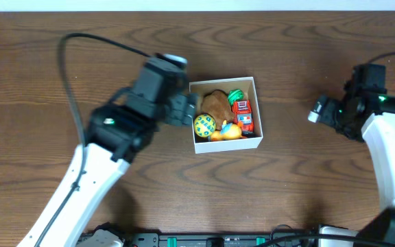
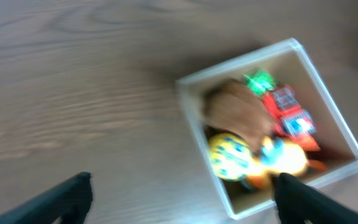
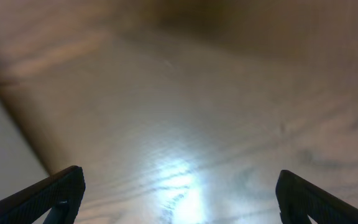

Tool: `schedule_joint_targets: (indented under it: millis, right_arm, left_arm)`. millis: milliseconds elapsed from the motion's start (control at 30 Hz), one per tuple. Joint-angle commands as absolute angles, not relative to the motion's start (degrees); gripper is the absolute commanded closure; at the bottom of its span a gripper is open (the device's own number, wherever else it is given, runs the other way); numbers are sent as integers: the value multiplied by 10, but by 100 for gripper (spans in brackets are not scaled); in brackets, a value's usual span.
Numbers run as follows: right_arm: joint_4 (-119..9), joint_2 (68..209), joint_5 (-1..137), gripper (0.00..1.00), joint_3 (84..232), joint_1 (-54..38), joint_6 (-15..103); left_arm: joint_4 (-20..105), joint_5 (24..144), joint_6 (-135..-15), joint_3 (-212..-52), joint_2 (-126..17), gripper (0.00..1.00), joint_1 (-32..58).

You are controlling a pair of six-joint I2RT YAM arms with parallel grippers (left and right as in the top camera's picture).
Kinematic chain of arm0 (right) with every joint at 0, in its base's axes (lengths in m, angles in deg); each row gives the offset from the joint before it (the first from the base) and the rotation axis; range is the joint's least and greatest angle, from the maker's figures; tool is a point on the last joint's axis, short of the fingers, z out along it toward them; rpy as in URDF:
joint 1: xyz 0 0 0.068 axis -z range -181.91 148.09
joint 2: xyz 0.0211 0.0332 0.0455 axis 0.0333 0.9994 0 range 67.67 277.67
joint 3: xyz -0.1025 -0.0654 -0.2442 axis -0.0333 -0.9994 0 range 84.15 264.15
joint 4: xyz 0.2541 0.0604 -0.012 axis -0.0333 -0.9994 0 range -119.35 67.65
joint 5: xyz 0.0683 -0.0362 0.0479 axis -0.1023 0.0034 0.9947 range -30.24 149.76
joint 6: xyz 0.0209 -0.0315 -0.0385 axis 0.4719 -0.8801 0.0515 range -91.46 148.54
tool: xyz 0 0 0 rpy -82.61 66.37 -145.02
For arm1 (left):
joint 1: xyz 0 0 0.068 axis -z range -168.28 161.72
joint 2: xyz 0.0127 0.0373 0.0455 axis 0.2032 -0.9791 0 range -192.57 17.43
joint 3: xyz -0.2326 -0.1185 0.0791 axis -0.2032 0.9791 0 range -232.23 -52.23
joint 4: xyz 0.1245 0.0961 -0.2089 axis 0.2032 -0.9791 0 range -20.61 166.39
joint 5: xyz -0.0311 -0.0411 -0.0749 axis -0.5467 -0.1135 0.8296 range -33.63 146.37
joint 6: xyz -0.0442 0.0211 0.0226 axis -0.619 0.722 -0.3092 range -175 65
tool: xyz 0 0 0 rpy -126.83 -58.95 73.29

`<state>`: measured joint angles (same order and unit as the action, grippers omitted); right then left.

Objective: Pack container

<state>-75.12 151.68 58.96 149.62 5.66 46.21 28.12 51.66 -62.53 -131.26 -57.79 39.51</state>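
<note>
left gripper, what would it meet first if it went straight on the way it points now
Probably the near white wall of the container, or the table beside it; the left gripper is open, and blur leaves depth unclear.

The container [image 1: 228,145] sat mid-way across the table [image 1: 46,55]. Inside, the soft toy [image 1: 214,103] lay at the back, the ball [image 1: 204,125] front left, the duck [image 1: 229,132] beside it, and the truck [image 1: 243,115] along the right wall. My left gripper [image 1: 190,110] hung just beside the left wall, and my right gripper [image 1: 319,110] was well apart to the right.
</note>
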Motion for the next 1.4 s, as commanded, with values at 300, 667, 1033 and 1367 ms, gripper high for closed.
schedule_joint_targets:
  millis: [300,667,1033,1367]
  right_arm:
    - [-613,1477,523,1,1539,-58,437]
    - [-655,1452,492,1,1538,-58,468]
    - [-685,1256,465,1,1444,-76,529]
    - [-748,1046,441,1,1269,-81,579]
  left_arm:
    - [278,503,-684,-1310,-625,2,172]
    - [264,519,-681,-1292,-612,2,149]
    - [280,564,-647,-1098,-377,2,151]
    - [209,585,-678,-984,-35,2,151]
